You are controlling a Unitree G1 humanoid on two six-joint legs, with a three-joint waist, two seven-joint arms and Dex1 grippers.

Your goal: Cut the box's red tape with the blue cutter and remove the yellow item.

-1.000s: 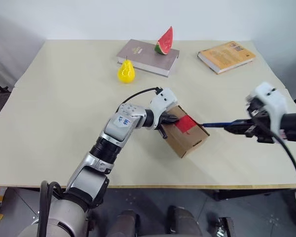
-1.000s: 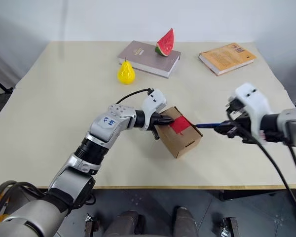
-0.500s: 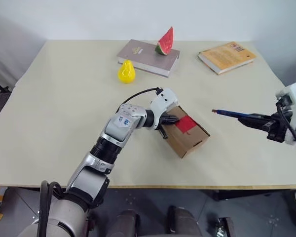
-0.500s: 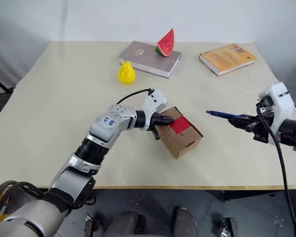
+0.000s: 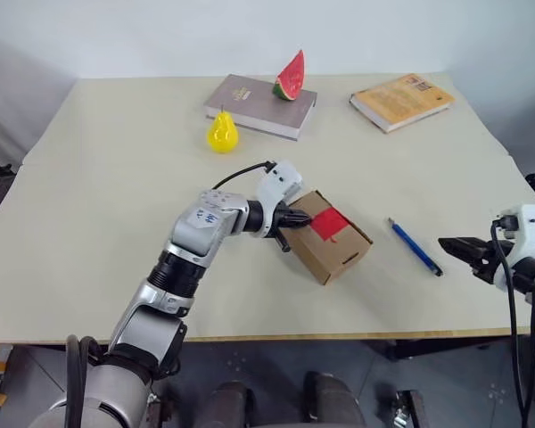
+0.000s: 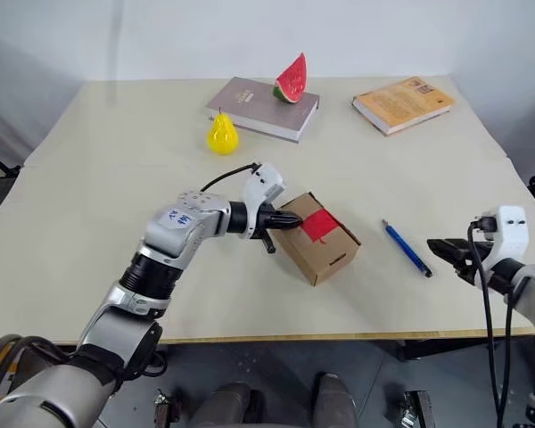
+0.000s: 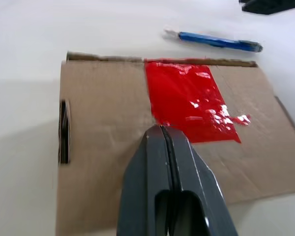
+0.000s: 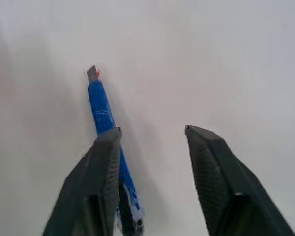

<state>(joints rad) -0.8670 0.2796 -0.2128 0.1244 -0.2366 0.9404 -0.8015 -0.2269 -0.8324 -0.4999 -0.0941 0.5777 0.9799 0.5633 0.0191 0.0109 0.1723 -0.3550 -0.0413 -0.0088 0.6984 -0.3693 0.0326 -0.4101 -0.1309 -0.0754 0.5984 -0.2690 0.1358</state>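
- A wide, pale beige table takes up most of the scene, seen from above and in front.
- Two books lie along its far edge: a grey-brown book towards the middle and an orange book towards the right.
- A small brown cardboard box sits near the middle of the table, turned at an angle, its flaps down.
- The left gripper reaches in from the left. Its two black fingers are pressed together with nothing between them, and their tips rest against the box's top at its left edge, just beside the tape.
- The right gripper hangs at the table's right edge, pointing towards the middle. Its fingers stand apart and hold nothing.
- A red watermelon slice stands upright on the grey-brown book.
- A bright yellow pear with a stem stands on the table just in front of that book.
- The blue cutter lies flat on the table between the box and the right gripper, touching neither in the head views.
- A strip of red tape crosses the box's lid, wrinkled and glossy.
- The yellow item cannot be seen with the flaps shut.
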